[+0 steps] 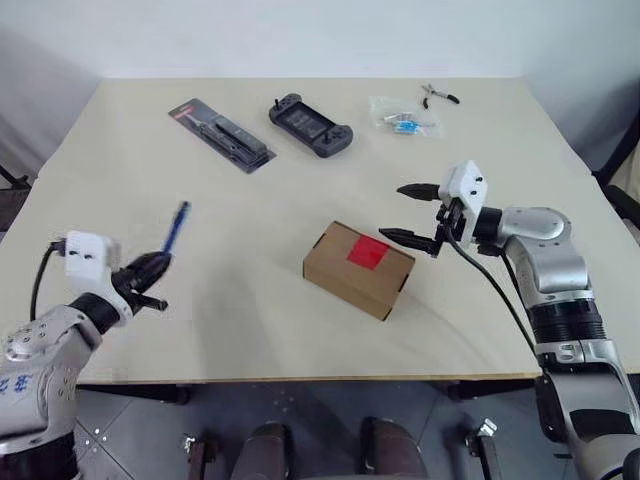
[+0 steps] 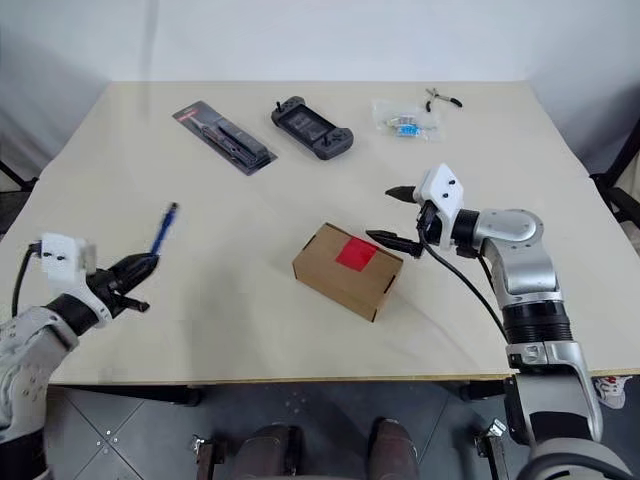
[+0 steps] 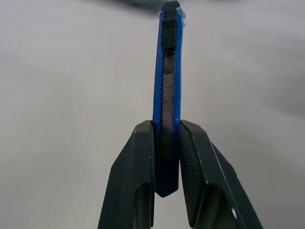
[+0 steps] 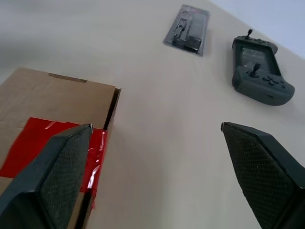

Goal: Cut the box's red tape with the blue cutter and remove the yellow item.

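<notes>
Showing, head view: left gripper (image 1: pixel 150 283) at eight o'clock, clamped on the blue cutter (image 1: pixel 177 226); box (image 1: pixel 358 270) with red tape (image 1: pixel 367 252) at table centre. Left wrist view: fingers (image 3: pixel 195 171) pinch the cutter's base. Right wrist view: right gripper (image 4: pixel 157 167) spread wide, one finger over the tape

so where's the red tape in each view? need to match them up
Left eye: red tape on top of the box, centre of the table.
Right eye: same spot, just left of the right gripper.
Left wrist: not in it.
Right wrist: behind one finger, at the box's edge.
Shared landmark: the game controller.
</notes>
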